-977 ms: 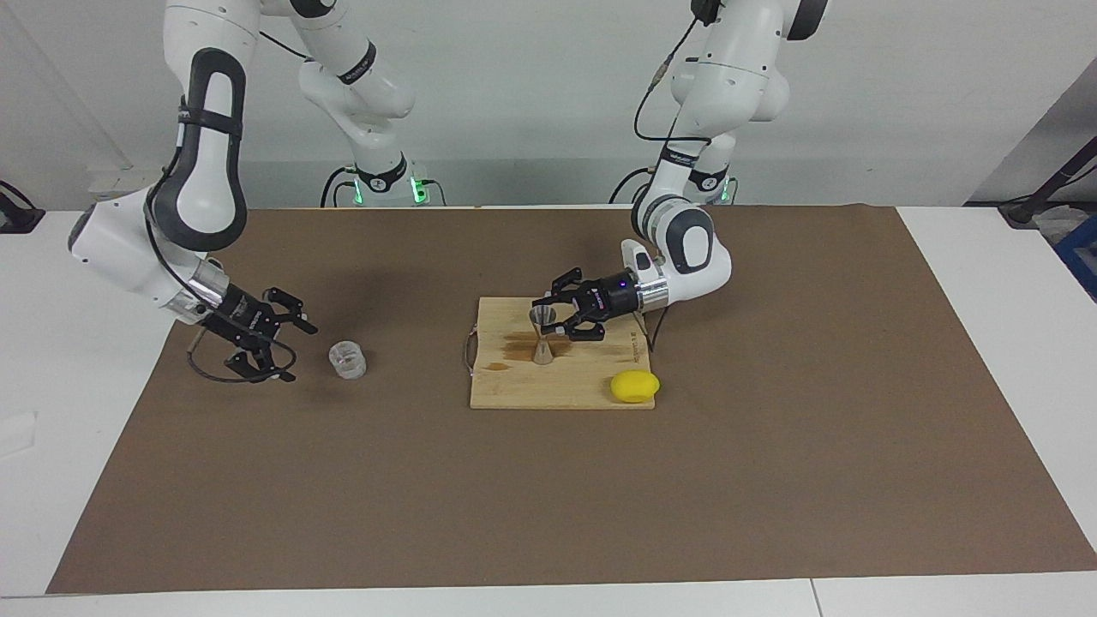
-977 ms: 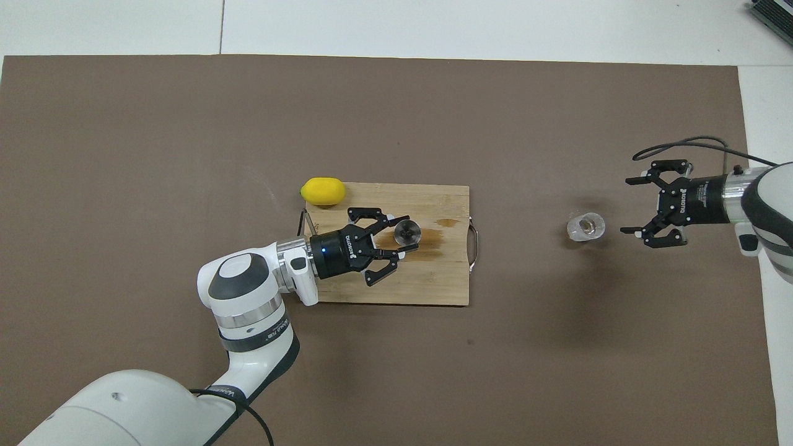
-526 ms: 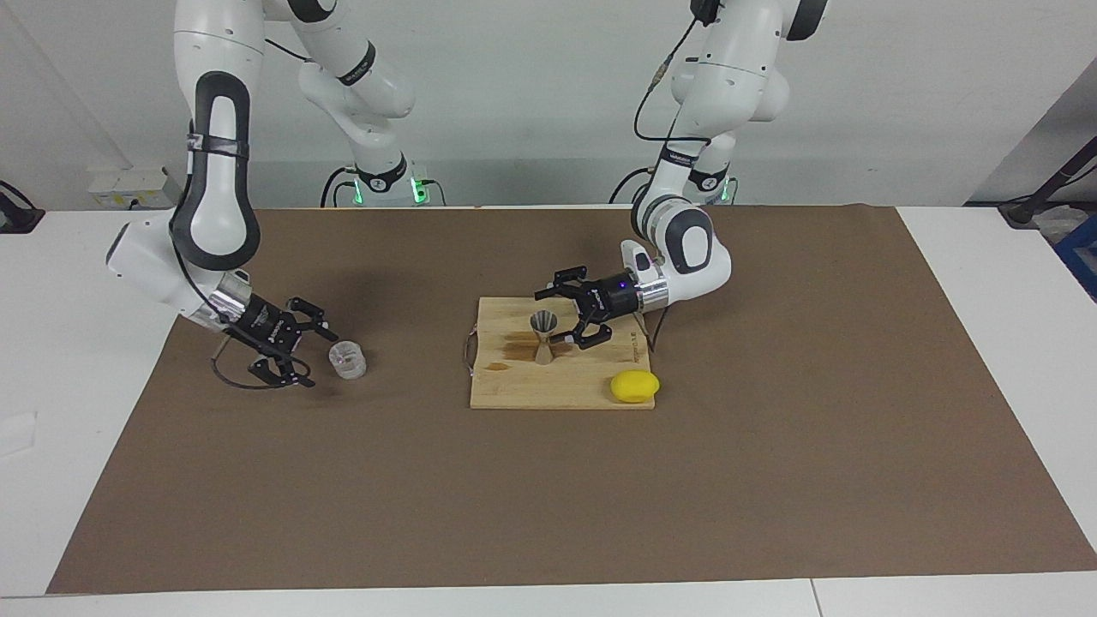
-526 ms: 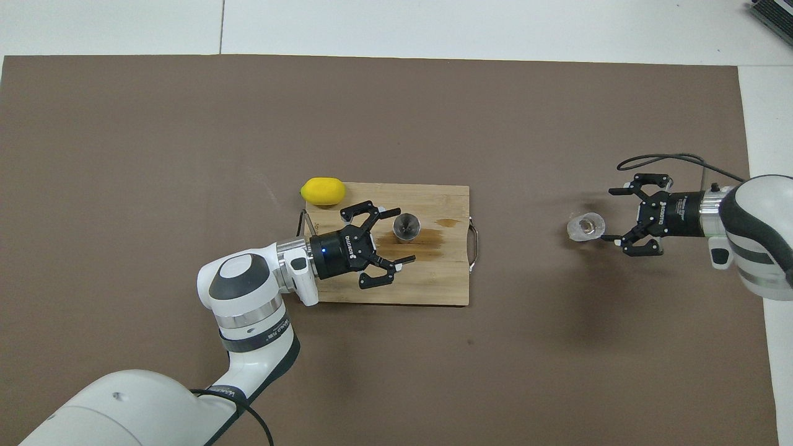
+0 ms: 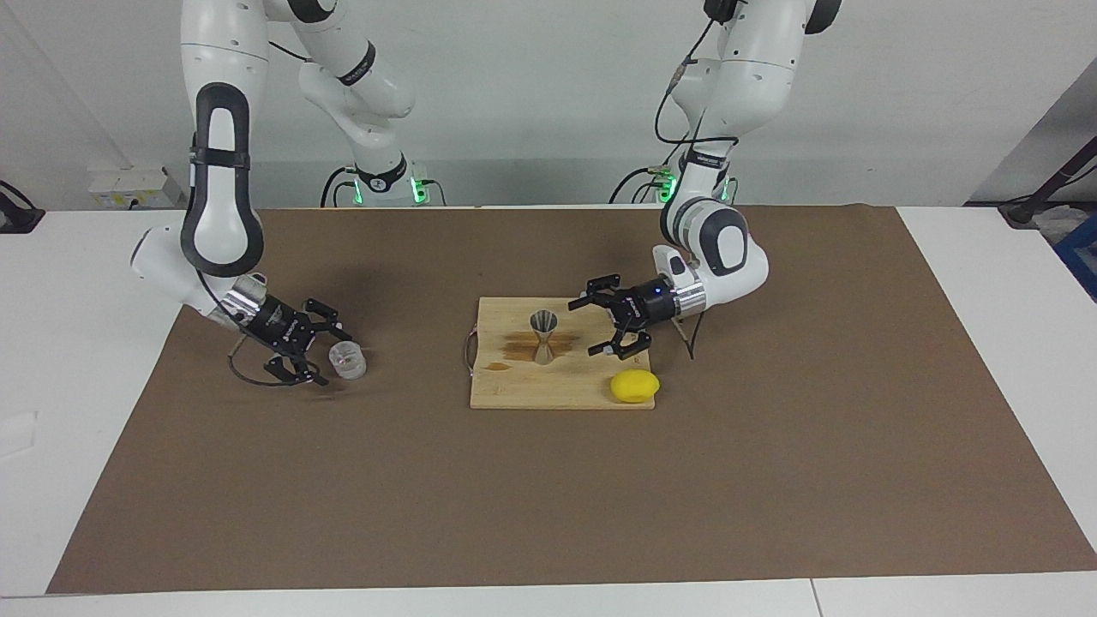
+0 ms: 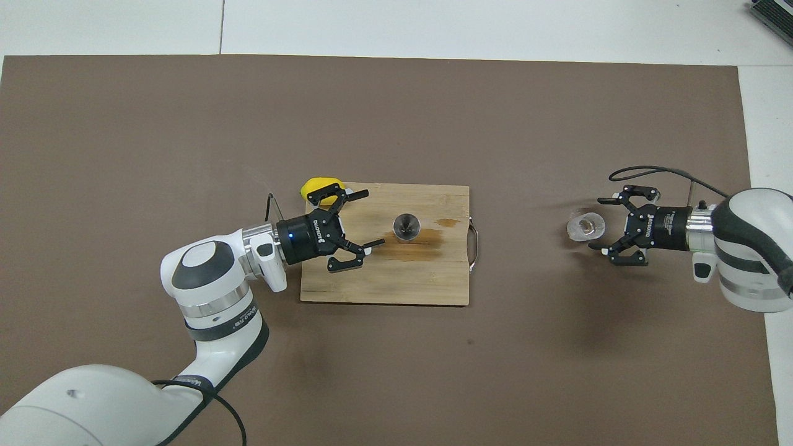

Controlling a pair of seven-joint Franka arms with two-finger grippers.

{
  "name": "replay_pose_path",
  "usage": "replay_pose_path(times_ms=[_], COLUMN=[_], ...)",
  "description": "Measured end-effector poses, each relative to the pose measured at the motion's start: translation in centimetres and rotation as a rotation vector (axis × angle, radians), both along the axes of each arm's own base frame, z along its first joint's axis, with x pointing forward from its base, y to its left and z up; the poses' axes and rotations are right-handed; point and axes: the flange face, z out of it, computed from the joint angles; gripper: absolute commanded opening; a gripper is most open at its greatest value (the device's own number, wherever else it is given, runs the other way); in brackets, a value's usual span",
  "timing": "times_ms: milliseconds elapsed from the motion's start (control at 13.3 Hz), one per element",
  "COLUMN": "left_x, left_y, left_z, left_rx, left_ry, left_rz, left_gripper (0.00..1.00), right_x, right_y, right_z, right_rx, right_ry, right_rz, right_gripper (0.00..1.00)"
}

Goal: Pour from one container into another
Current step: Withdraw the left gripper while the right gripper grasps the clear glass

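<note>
Left gripper point(image 5: 600, 327) has let go of the jigger point(image 5: 543, 337) and drawn back toward its own end of the board since a second ago; its fingers now stand wide apart, over the cutting board point(image 5: 514, 390) between the jigger and the lemon point(image 5: 635, 386). Nothing between them. In the overhead view the same gripper point(image 6: 357, 223) partly covers the lemon point(image 6: 316, 185), which I read as height, not contact.

Right gripper point(image 5: 319, 353) has meanwhile closed in on the glass cup point(image 5: 347, 359). Fingers apart, tips just beside the cup on the side toward the right arm's end of the table; I can't tell whether one tip already touches the glass. Overhead, that gripper point(image 6: 604, 223) has its tips reaching toward the cup point(image 6: 585, 225) but not yet around it.

Jigger point(image 6: 407, 226) stands upright on the board point(image 6: 384, 291), free, next to a dark stain. Cup sits upright on the brown mat point(image 5: 548, 497), well apart from the board, toward the right arm's end.

My read: receiver is placed; the step in hand is picking up the cup. Next I need the right gripper pushed forward until the fingers straddle the cup, then a close, lift, carry to the jigger. Narrow mouth on that jigger, so the tilt will want to be slow.
</note>
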Motion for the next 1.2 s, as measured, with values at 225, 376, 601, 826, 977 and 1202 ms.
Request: replay_pose_path(times_ms=[225,376,601,826,977,1202], left_x=[1.2,1.5,2.7,4.1,4.8,5.7], left_y=[5.9,10.0,16.1,22.8,26.7,29.8], left_z=[0.3,0.1,1.2,3.3,4.8,6.7], left_rx=[0.072,0.131,0.255,0.407,0.508,0.641], left_ry=[-0.046,-0.06,-0.112,-0.16,-0.184,-0.211], left_rz=[-0.076,-0.125,-0.229,-0.325,-0.371,-0.446], left_gripper=[1.0,1.0,1.0,1.0,1.0,1.0], right_x=[0.0,0.1,0.1,0.1,0.4,1.3], right_y=[0.5,0.8,0.9,0.9,1.1,3.4], right_z=[-1.3,-1.5,-1.5,-1.5,-1.1,1.5], right_rx=[0.026,0.024,0.025,0.034,0.037,0.036], right_ry=[0.006,0.008,0.007,0.006,0.009,-0.006], right_rz=[-0.012,-0.009,-0.009,-0.019,-0.029,-0.016], right_gripper=[0.95,0.69,0.46,0.13,0.04,0.04])
